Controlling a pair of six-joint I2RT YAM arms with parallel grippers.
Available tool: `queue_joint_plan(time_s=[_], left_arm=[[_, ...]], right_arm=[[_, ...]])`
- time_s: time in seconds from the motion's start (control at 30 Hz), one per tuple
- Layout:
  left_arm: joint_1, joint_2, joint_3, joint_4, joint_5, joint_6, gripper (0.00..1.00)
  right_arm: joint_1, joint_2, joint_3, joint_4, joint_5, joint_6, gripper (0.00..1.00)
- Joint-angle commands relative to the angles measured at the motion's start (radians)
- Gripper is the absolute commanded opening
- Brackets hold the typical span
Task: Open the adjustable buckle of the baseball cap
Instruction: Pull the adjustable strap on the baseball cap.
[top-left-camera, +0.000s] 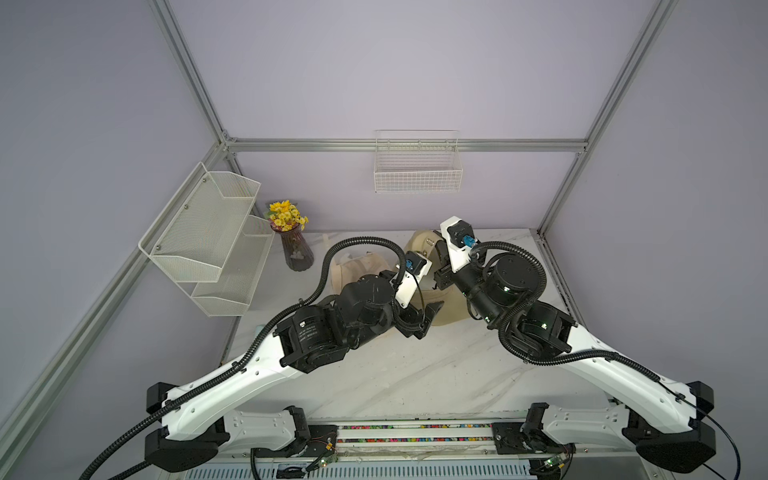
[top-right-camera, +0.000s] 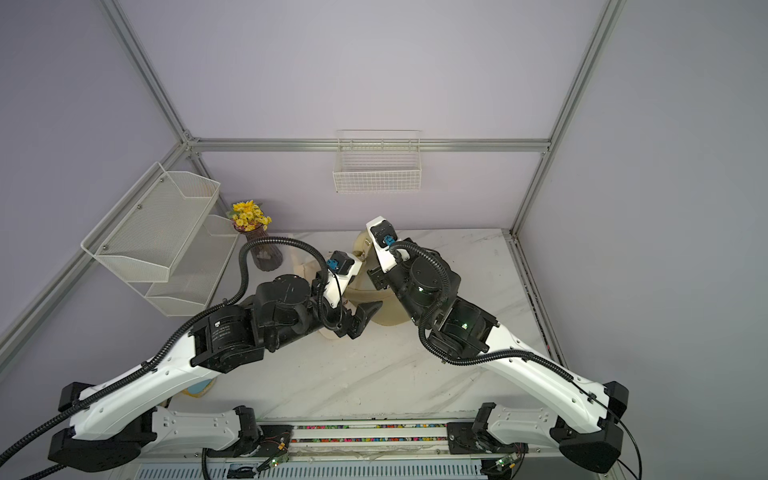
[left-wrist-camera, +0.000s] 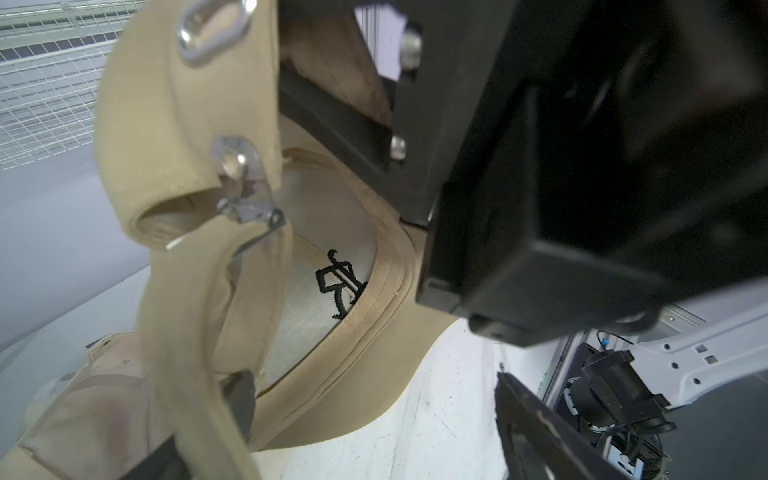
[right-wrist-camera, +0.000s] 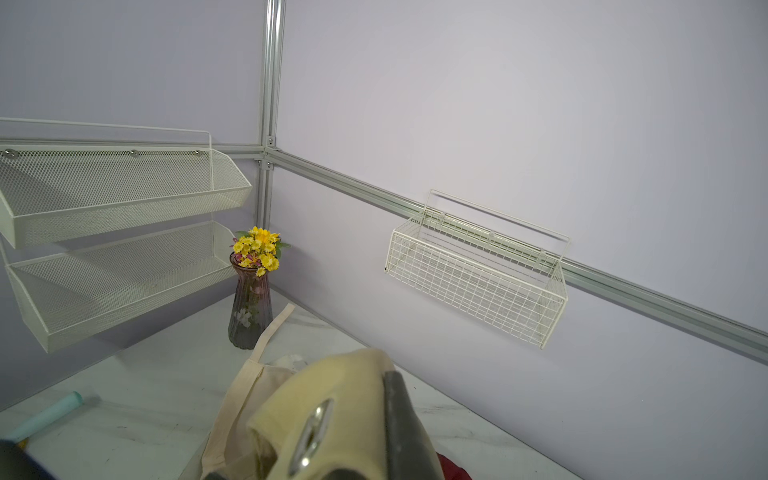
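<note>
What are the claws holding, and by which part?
The right gripper pinches the beige fabric baseball cap by its rear band, near the metal buckle. The open left gripper holds nothing.

A lab test cell: aluminium frame (top-left-camera: 311, 145), lilac panels (top-left-camera: 374, 62), marble-look table (top-left-camera: 415, 374).

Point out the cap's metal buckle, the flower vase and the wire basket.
metal buckle (left-wrist-camera: 237, 168), left wrist view, on its shiny clasp plate.
flower vase (right-wrist-camera: 249, 309), right wrist view, on the ribbed glass body.
wire basket (right-wrist-camera: 469, 282), right wrist view, on its front grid.
</note>
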Motion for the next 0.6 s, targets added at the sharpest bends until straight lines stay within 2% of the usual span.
queue_joint_plan(time_s=[0.0,0.17,0.27,0.43,0.57], left_arm=[[-0.046,-0.018,-0.036,0.109,-0.183,0.067,0.89],[-0.149,-0.029,-0.108,0.262,-0.424,0.188,0.87],[-0.188,-0.038,-0.175,0.365,-0.524,0.245,0.86],[-0.220,-0.108,-0.276,0.546,-0.572,0.326,0.83],[-0.248,-0.137,-0.302,0.660,-0.606,0.419,0.82]], right_arm=[[0.001,-0.019,0.056,-0.024,-0.014,0.052,0.00],[0.001,0.010,0.129,-0.076,0.018,0.086,0.00],[0.001,0.043,0.195,-0.113,0.062,0.115,0.00],[0.000,0.073,0.255,-0.142,0.082,0.113,0.00],[0.001,0.081,0.254,-0.156,0.094,0.116,0.00]])
